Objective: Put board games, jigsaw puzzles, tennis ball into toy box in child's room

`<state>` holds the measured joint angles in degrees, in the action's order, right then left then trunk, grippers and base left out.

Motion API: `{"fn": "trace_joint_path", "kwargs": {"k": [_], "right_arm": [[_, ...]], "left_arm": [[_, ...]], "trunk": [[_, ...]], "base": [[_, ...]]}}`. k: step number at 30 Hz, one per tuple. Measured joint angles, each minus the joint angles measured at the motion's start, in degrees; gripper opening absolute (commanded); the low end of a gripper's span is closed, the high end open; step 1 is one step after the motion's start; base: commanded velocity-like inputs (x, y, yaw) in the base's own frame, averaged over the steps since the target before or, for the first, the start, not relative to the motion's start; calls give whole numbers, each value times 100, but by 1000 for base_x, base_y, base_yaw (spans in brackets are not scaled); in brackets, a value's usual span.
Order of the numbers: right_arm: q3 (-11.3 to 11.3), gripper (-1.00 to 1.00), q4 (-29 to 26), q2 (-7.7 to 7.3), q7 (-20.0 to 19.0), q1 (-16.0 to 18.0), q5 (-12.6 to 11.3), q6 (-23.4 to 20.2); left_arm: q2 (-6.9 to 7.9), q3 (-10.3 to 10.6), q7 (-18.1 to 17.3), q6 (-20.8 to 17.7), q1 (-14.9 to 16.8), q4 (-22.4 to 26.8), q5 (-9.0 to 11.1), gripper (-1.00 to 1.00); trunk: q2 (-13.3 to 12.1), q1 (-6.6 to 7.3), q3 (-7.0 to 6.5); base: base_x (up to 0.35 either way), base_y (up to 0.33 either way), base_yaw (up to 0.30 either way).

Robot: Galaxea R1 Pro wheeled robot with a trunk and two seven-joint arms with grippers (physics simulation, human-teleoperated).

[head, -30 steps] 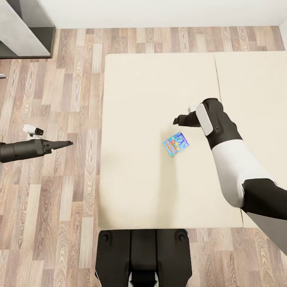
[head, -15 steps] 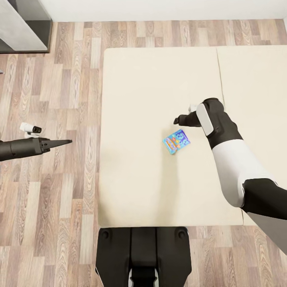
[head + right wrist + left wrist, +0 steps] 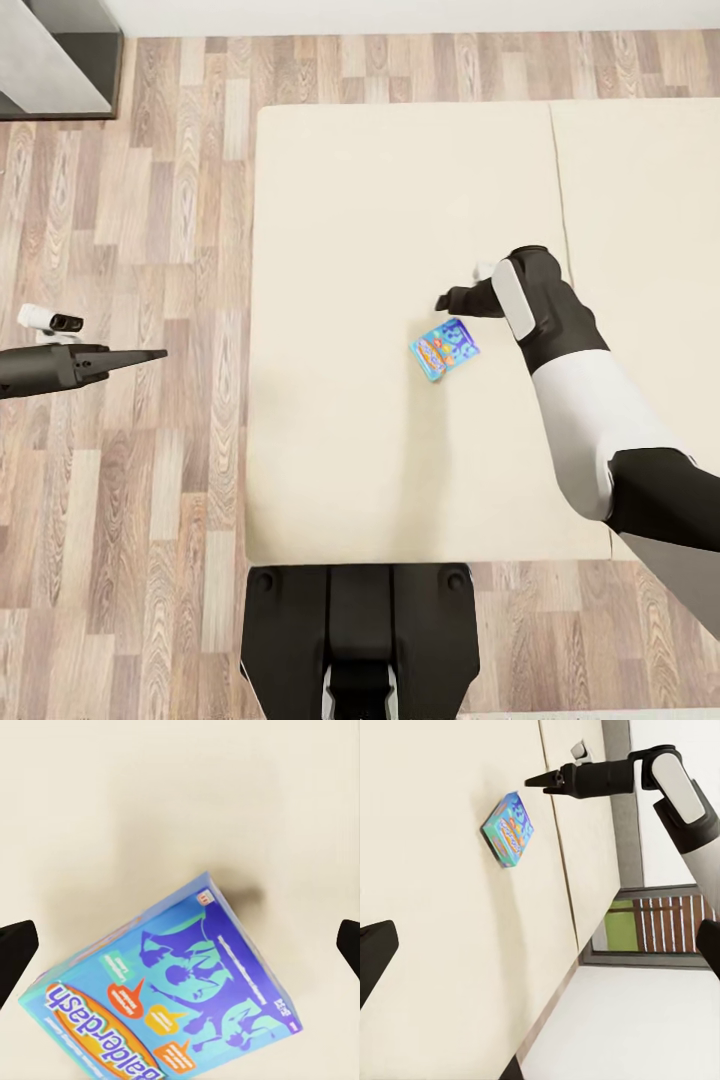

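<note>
While the right claw (image 3: 443, 300) hangs spread just above the blue game box (image 3: 444, 349) on the bed (image 3: 340, 250), the box lies skewed below it; the left claw (image 3: 150, 355), spread open, is well apart.

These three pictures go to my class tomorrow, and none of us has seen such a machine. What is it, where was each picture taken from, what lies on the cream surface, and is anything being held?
It is a simulated wheeled robot with two arms. The head view looks down from its head camera. The other two come from cameras near each gripper. On the bed lies one small blue board game box, printed "Balderdash" in the right wrist view. The right gripper hovers beside it, open, fingers apart at the picture's edges. The left gripper reaches out over the wood floor. Nothing is held.
</note>
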<state>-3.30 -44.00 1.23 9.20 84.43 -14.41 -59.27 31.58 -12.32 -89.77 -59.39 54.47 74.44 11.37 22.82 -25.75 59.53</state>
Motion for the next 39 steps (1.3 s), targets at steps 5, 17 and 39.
{"fn": "trace_joint_path", "kwargs": {"k": [5, 17, 39], "right_arm": [[0, 100, 0, -25, 5, 11, -1, 1], [0, 100, -8, -41, 6, 46, -1, -2], [8, 100, -176, -48, 6, 88, -7, 36]], "left_arm": [[10, 0, 0, 0, 0, 1, -2, 100], [13, -1, 0, 0, 0, 22, -1, 100], [39, 0, 0, 0, 1, 53, 0, 100]], "trunk": [[0, 0, 47], [0, 0, 161], [0, 0, 369]], "base": [[0, 0, 0], [0, 0, 0], [0, 0, 0]]}}
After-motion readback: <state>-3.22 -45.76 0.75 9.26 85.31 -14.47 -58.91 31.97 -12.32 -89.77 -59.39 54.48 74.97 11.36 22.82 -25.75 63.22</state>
